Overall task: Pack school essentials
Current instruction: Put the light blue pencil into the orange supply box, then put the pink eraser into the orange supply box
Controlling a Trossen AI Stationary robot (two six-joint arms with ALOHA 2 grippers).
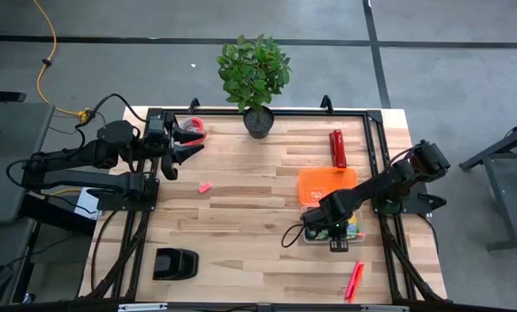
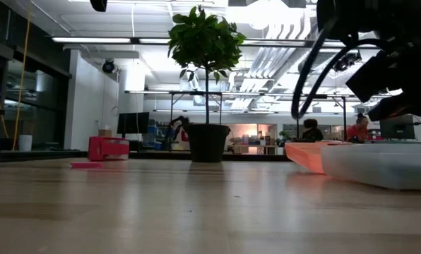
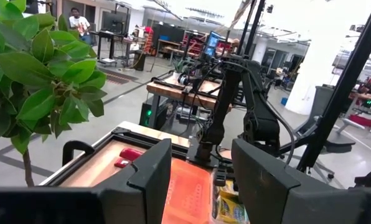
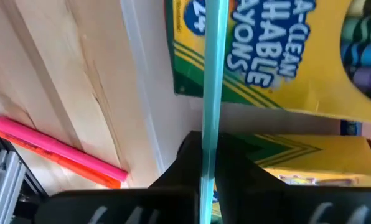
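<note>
Teal and thin, a blue pen is pinched between the pressed-together fingers of the right pincer, low over a clear tray at the lower right of the overhead frame. For this step to be done well, the pen is best lowered level, laid alongside the boxes rather than across them, and released only once it is resting inside the rim. Two yellow-and-green crayon boxes are already held in the tray, lying flat and side by side, as seen in the right wrist frame. An orange lid lies flat on the bench just above the tray; whether it belongs to it cannot be told. Pink markers are left on the wood near the bottom right edge, and a tiny pink eraser lies left of centre, well apart. At the upper left, the left pincer is held spread and empty, near the bench's corner.
</note>
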